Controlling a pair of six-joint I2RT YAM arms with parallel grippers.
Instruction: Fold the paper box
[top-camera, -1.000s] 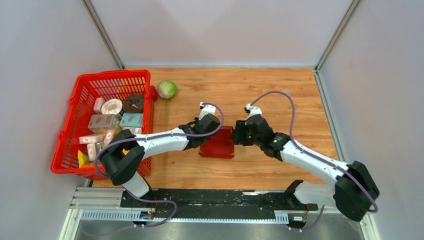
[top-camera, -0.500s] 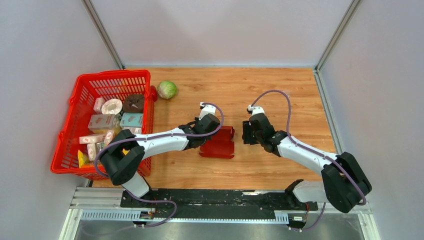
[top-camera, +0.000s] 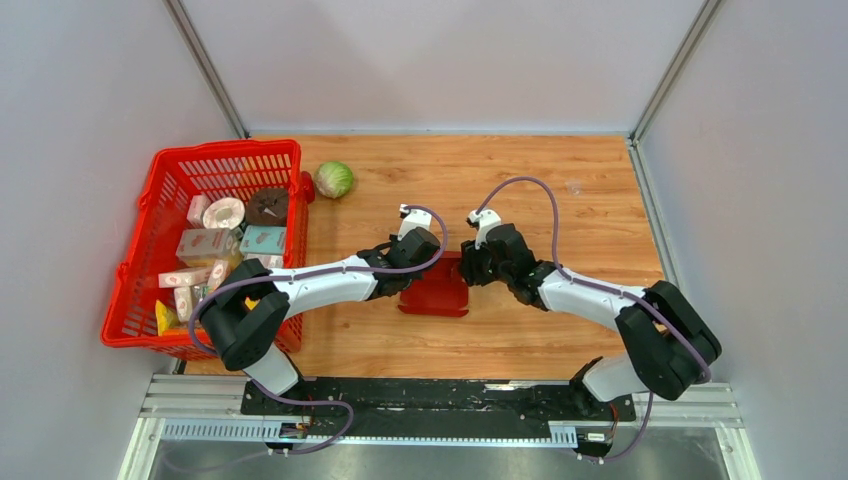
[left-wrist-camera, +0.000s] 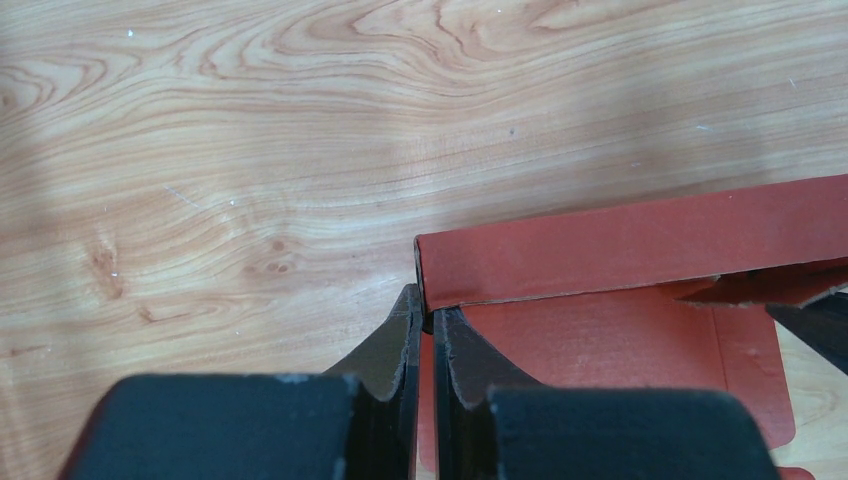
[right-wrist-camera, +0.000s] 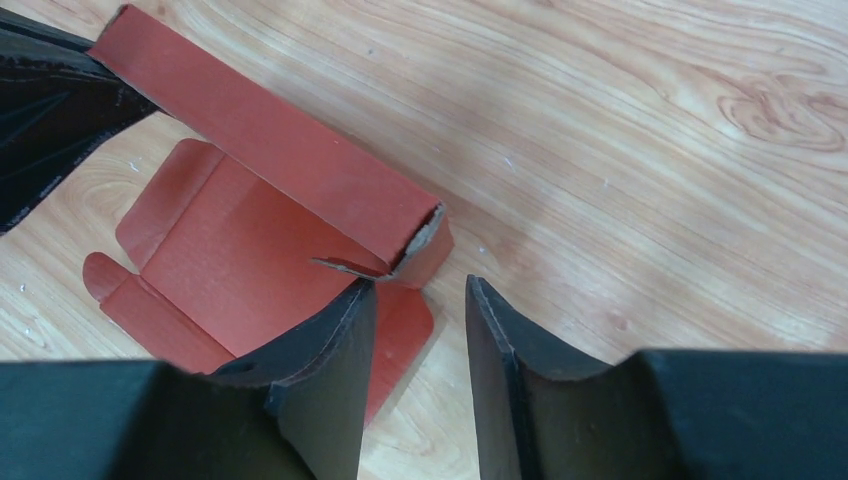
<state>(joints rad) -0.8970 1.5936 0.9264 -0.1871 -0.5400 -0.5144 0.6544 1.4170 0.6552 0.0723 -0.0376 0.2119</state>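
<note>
The paper box (top-camera: 436, 286) is a dark red cardboard sheet in the middle of the table, its far wall folded upright. My left gripper (top-camera: 412, 268) is shut on the sheet's left end; in the left wrist view (left-wrist-camera: 427, 322) its tips pinch the corner under the raised wall (left-wrist-camera: 640, 245). My right gripper (top-camera: 468, 268) is open at the wall's right end. In the right wrist view (right-wrist-camera: 420, 285) the wall's torn-looking end and a small flap (right-wrist-camera: 405, 250) sit just ahead of the left fingertip, with the flat panel (right-wrist-camera: 245, 265) below.
A red mesh basket (top-camera: 160, 180) holding several pastel cartons and rolls stands at the left. A green cabbage (top-camera: 334, 179) lies to the right of it near the back. Grey walls close in the table on three sides.
My right gripper backed off to the right, then came back left to the box's right end. The left arm and the box held still.
</note>
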